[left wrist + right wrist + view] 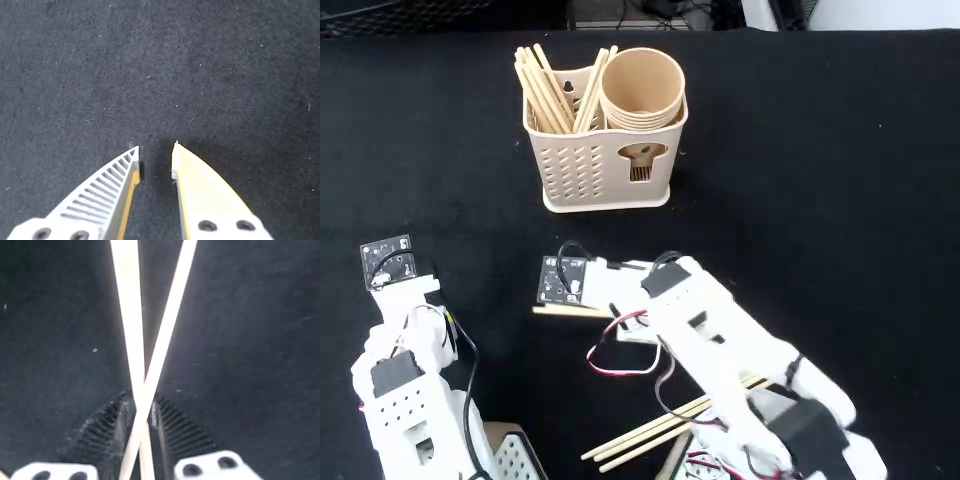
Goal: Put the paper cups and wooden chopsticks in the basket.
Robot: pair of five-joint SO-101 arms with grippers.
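**Crossed Pair in the Right Claw, Basket Ahead**

Toothed fingers of the right gripper [140, 399] stand closest to the lens. They are drawn in to a narrow gap and pinch two crossed chopsticks [131, 315] right where one lies over the other. From that crossing the pair fans outward, away from the fingers, so their long axes diverge instead of running together. Seen from above, a pale length pokes out from beneath that arm's wrist, in front of the basket [590, 170] and roughly parallel with its front wall. Whether it has left the table [840, 200] I cannot tell.

Inside the basket, the stacked paper cups [642, 85] fill one compartment and the stored chopsticks [548, 95] lean upright in the other. More loose chopsticks [650, 432] lie flat, farther from the basket than the held pair and partly under the right arm, their length slanting relative to the basket's front wall. The left gripper [156, 150] hangs over bare table well off from the basket's front, parted slightly and holding nothing.

To do this step well, I judge the grip wants checking first, since a scissored pair may pivot or shed one stick. Lift slowly and turn the sticks until they point downward. Then lower them tips-first into the chopstick compartment, clear of the cups' rim.
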